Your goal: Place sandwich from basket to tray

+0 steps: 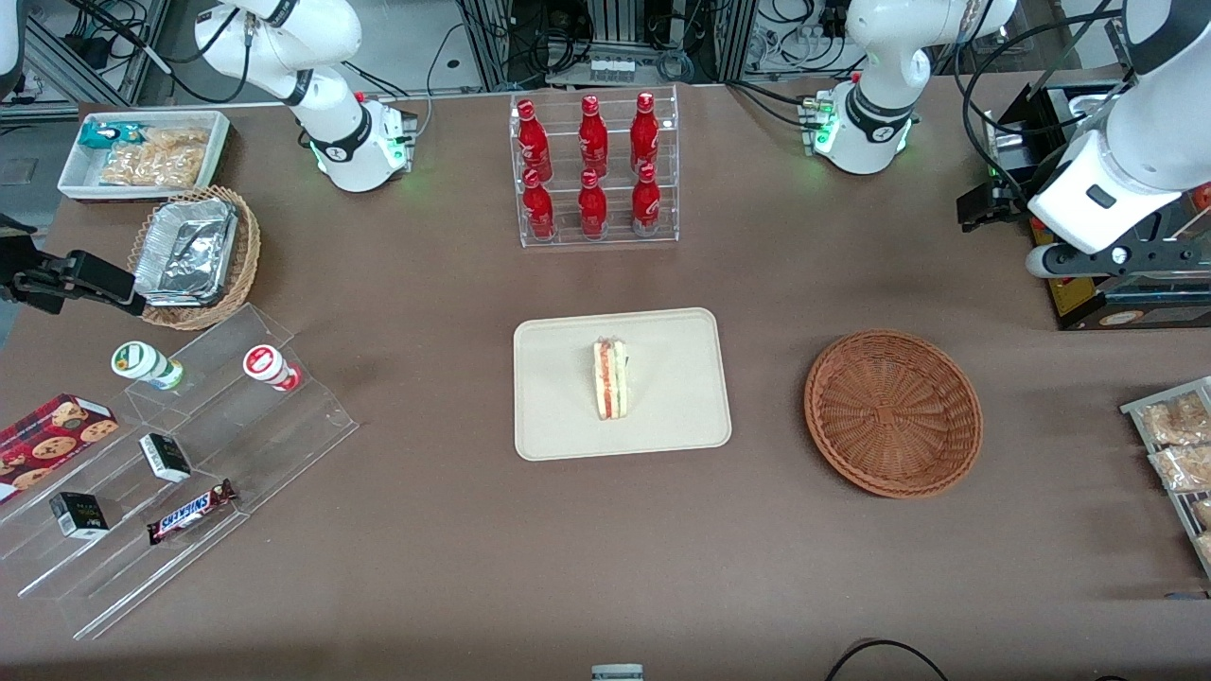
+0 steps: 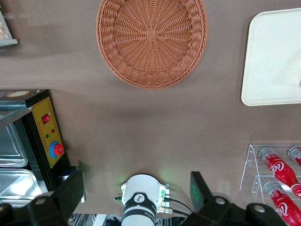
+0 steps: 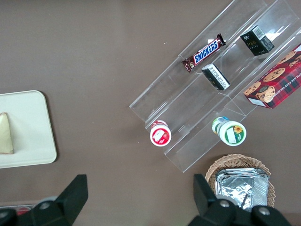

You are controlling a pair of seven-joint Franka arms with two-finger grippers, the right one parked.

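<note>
On the cream tray (image 1: 662, 397) in the middle of the bench (image 1: 454, 530), you can see the sandwich (image 1: 611, 379) standing on edge, its red and green filling facing up. The woven basket (image 1: 893, 412) sits just beside the tray toward the working arm's end of the bench, with nothing in it. Your hand (image 2: 136, 190) hangs high above the bench, farther from the front camera than the basket, its fingers (image 2: 71, 190) spread wide apart and gripping nothing.
</note>
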